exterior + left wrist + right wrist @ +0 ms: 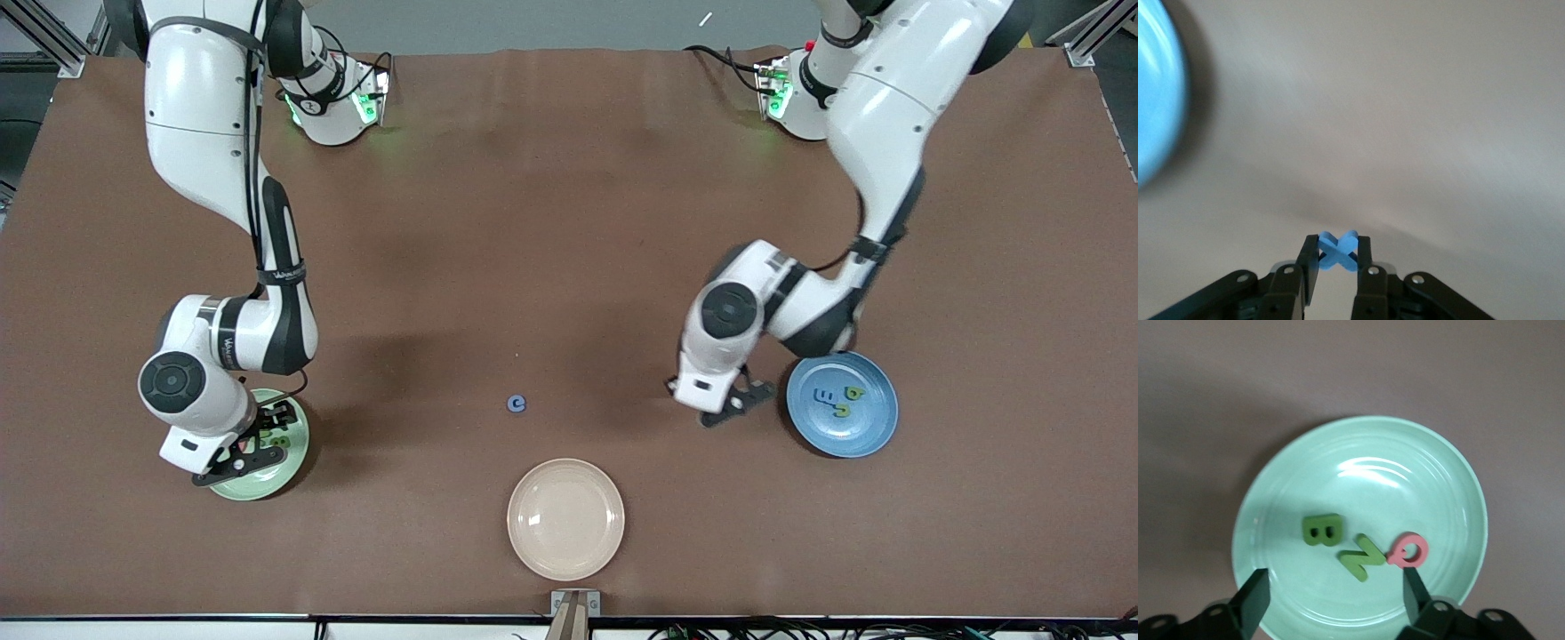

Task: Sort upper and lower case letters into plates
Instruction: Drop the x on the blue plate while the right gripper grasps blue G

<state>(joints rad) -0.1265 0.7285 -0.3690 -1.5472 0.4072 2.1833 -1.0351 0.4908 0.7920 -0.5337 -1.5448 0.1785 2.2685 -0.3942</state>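
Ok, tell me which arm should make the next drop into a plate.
Left. Its gripper already has its jaws shut on a blue X-shaped letter beside the round blue plate. The right gripper hangs open and empty over the pale green plate.

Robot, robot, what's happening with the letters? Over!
Left gripper shut on blue X-shaped letter, beside blue plate. Right gripper open over pale green plate. Nothing blocking.

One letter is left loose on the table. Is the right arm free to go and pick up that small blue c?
Probably yes. The right gripper hangs open and empty over the green plate, and the blue c lies alone on bare table with nothing between. The left gripper holds a blue x.
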